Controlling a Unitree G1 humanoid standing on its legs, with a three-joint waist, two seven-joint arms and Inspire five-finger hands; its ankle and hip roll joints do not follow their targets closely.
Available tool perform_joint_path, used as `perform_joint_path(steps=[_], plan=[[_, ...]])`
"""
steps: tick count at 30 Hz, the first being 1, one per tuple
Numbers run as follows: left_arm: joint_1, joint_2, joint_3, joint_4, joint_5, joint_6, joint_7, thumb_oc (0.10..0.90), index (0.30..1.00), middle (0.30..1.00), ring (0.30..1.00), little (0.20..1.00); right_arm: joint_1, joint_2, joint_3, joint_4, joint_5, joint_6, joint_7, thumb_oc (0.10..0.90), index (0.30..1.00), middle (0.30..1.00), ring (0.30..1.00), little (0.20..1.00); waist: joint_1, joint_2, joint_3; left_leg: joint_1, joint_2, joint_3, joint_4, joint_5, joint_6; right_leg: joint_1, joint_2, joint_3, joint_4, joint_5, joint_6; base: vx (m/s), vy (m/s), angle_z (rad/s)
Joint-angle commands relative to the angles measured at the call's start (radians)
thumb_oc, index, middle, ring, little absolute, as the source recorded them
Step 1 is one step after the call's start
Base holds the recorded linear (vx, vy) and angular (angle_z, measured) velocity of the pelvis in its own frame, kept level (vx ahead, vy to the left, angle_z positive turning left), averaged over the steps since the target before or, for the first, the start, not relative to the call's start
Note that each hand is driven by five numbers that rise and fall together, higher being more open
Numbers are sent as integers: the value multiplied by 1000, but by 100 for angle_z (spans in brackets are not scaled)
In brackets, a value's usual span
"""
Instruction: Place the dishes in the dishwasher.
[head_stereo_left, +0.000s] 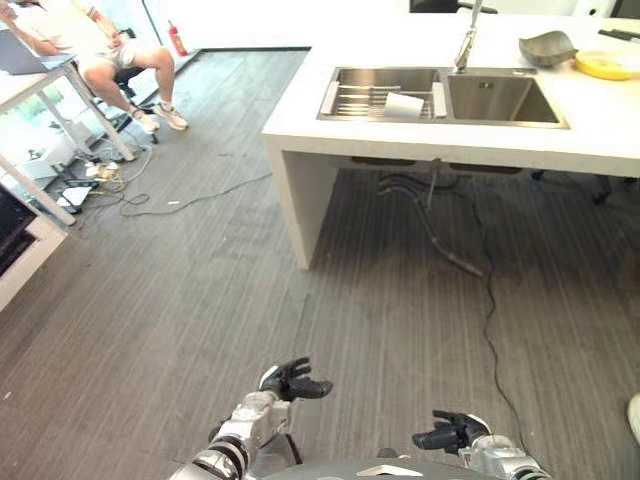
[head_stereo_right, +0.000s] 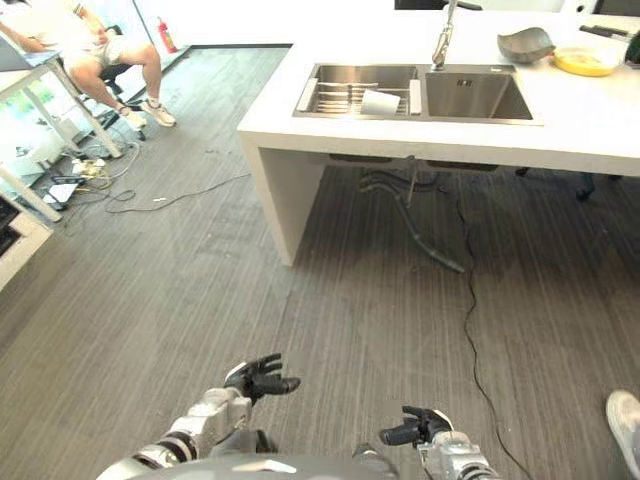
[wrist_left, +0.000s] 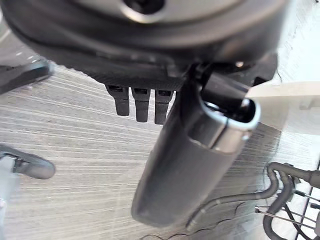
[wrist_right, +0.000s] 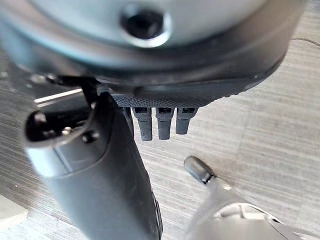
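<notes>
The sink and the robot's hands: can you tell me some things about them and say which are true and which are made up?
1. A white cup lies in the sink's left basin. True.
2. The left hand holds a plate. False: it holds nothing, and its fingers are relaxed.
3. A yellow dish sits on the counter right of the sink. True.
4. The right hand touches the counter. False: it hangs low over the floor, far from the counter.
5. A person sits on a chair at the far left. True.
</notes>
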Motion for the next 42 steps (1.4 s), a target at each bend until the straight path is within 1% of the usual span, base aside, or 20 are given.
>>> perform_joint_path(steps=[1,2,3,4,6,8,9,10,11,13,16,19,21,23,25,31,32,35,38,42], plan=[[-99,39,17,-92,-38,-66,22,800,900,900,900,900,-6,-8,-20,5,-17,-35,17,800,900,900,900,900,58,28,10,1,4,-36,-188,40,33,-20,22,-4,-10,-109,103,290,-5,-26],[-99,39,17,-92,-38,-66,22,800,900,900,900,900,-6,-8,-20,5,-17,-35,17,800,900,900,900,900,58,28,10,1,4,-36,-188,40,33,-20,22,-4,-10,-109,103,408,-15,-24],[-112,58,19,-94,-41,-62,26,800,900,900,900,900,5,-3,-33,40,-14,-36,11,800,900,900,900,900,57,33,28,-46,81,-7,-284,81,25,28,23,13,6,-146,104,404,-15,-35],[-114,58,19,-93,-41,-62,26,800,900,900,900,900,4,-3,-34,41,-15,-37,11,800,900,900,900,900,59,33,30,-44,81,-6,-284,81,24,28,23,14,7,-147,103,600,8,-32],[-106,65,29,-80,-37,-53,17,800,900,900,900,900,12,-6,-46,83,-45,-32,23,800,900,900,900,900,68,77,-11,9,53,-2,-295,119,35,80,51,31,88,-203,110,682,83,-6],[-103,69,28,-73,-27,-53,16,800,900,900,900,900,16,-7,-56,91,-48,-26,23,800,900,900,900,900,75,79,-13,28,30,-3,-295,116,46,86,30,39,141,-236,111,581,114,-52],[-110,73,31,-38,-16,-50,12,800,900,900,900,900,26,-3,-78,129,-60,-21,34,800,900,900,900,900,80,79,-46,69,-9,29,-296,102,74,84,-52,9,285,-206,157,525,157,-68],[-110,73,31,-38,-16,-51,12,800,900,900,900,900,26,-3,-78,130,-61,-21,34,800,900,900,900,900,81,75,-46,70,-16,31,-296,98,78,79,-63,12,297,-210,163,524,199,-56],[-106,78,29,-38,-16,-52,14,800,900,900,900,900,35,-5,-85,136,-65,-19,36,800,900,900,900,900,82,72,-50,86,-47,33,-296,80,101,56,-125,8,397,-178,183,310,169,-28],[-110,91,23,-59,-15,-63,21,800,900,900,900,900,37,-26,-105,132,-59,-19,34,800,900,900,900,900,47,71,-37,138,-122,31,-296,13,174,-58,-274,62,739,-34,231,540,314,-8],[-126,102,20,-65,-5,-65,27,800,900,900,900,900,27,-34,-121,141,-49,-18,26,800,900,900,900,900,41,77,-28,175,-146,27,-296,-35,204,-158,-341,99,874,-23,238,278,92,20],[-163,118,10,-106,-15,-84,53,800,900,900,900,900,31,-50,-163,141,-2,-20,11,800,900,900,900,900,28,92,-22,213,-133,22,-296,-64,185,-183,-342,40,674,-89,193,220,-162,28],[-174,143,10,-186,-11,-97,57,800,900,900,900,900,32,-61,-180,132,10,-17,10,800,900,900,900,900,36,78,-31,212,-124,22,-296,-55,150,-159,-275,-42,283,-31,210,225,-356,41],[-165,150,10,-223,-19,-98,58,800,900,900,900,900,34,-63,-186,137,12,-14,7,800,900,900,900,900,40,73,-37,215,-117,19,-296,-56,139,-156,-248,-64,147,36,223,116,-212,24],[-139,171,50,-315,-29,-107,53,800,900,900,900,900,52,-59,-214,152,10,-3,17,800,900,900,900,900,64,80,-37,243,-110,42,-296,-76,118,-206,-272,-124,6,122,267,206,-292,34],[-88,177,94,-493,-66,-132,50,800,900,900,900,900,98,-42,-240,140,7,-6,7,800,900,900,900,900,67,106,-58,301,-137,-13,-261,-138,138,-165,-314,-88,93,122,258,259,-243,6],[-71,179,127,-601,-89,-144,46,800,900,900,900,900,109,-51,-257,143,0,-5,8,800,900,900,900,900,75,127,-64,314,-125,-34,-227,-152,125,-139,-322,-94,95,122,253,130,-262,20],[-54,199,166,-699,-117,-155,44,800,900,900,900,900,119,-54,-257,148,-4,-9,17,800,900,900,900,900,83,124,-65,301,-76,-72,-140,-159,96,-104,-269,-96,59,85,233,154,-542,22],[-49,229,234,-824,-156,-180,49,800,900,900,900,900,119,-63,-246,168,-26,-21,15,800,900,900,900,900,104,113,-54,220,-4,-141,62,-97,32,-46,-179,-81,30,-1,178,118,-530,15],[-84,262,271,-945,-167,-197,42,800,900,900,900,900,128,-70,-199,147,-67,-24,15,800,900,900,900,900,112,94,-38,147,98,-132,318,53,-45,31,-87,-68,27,-116,97,178,-554,-9]])
